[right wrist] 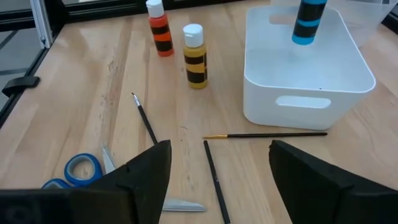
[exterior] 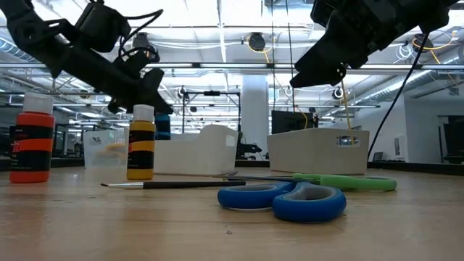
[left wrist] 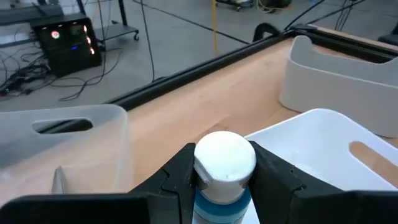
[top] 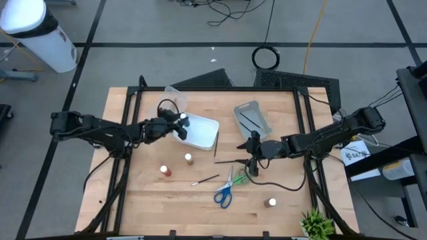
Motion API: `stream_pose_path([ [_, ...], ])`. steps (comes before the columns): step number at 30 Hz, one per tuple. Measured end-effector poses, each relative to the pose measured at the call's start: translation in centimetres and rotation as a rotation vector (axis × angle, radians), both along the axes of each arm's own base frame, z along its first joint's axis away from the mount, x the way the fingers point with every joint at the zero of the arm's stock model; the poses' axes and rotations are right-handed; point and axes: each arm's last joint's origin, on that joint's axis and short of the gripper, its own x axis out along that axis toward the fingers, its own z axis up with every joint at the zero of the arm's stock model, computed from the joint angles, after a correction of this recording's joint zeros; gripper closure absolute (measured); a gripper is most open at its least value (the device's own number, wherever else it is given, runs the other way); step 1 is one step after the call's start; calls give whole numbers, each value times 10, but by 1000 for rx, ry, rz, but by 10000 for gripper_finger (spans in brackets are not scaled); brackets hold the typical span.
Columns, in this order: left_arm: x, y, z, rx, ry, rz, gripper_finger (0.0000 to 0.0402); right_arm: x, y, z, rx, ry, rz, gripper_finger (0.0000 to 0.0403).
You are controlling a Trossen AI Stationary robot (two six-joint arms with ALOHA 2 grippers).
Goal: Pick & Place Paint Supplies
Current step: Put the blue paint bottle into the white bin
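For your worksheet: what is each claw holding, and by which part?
Left claw grips the blue paint bottle just below its white cap, over the white bin. Right claw is open, holding nothing.

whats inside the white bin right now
Nothing lies in the white bin where its floor shows. The left gripper holds a blue bottle above it. The near wall hides part of the floor.

Robotics lab or test hall, large and open. Wooden table (top: 200, 200) framed by dark rig struts, standing on a grey floor (top: 133, 27) marked with dark taped lines. Loose cables (top: 233, 10) trail across the floor. Level view: ceiling strip lights (exterior: 217, 29), exposed pipes, glass partitions. Electronics box with lit indicators (left wrist: 62, 37), possibly a controller.
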Motion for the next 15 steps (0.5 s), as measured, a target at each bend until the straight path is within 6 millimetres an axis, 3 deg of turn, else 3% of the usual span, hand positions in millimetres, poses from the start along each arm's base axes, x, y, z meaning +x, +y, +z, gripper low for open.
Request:
stream_pose_path([
  [15,19,3,-34,67,97,-41,280,0,0,0,-9,-5,4,151],
])
